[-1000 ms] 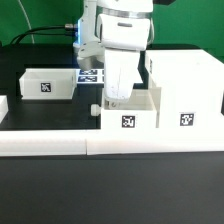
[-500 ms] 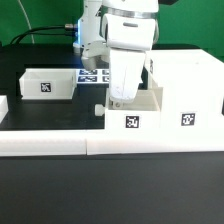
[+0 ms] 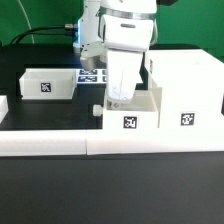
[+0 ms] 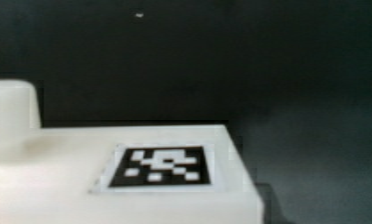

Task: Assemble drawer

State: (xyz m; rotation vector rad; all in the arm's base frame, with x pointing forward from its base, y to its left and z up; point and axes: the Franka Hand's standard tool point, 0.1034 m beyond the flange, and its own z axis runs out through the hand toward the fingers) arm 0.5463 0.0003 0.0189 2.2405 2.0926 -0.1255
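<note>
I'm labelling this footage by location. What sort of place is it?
Likely a robotics lab bench, not a home: a robot arm works over a black table edged by a low white border wall, and the drawer housing carries a square marker tag.

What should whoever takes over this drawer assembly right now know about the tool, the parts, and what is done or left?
Tool: reaches down into the near tray. It is white against white, so open or shut cannot be told.
Near tray: on the table against the side of the housing that faces the exterior view's left. Its knob points away from the housing.
Second tray: loose, farther to the exterior view's left.
Done: no tray visibly seated in the housing.
Left: probably inserting both trays.
</note>
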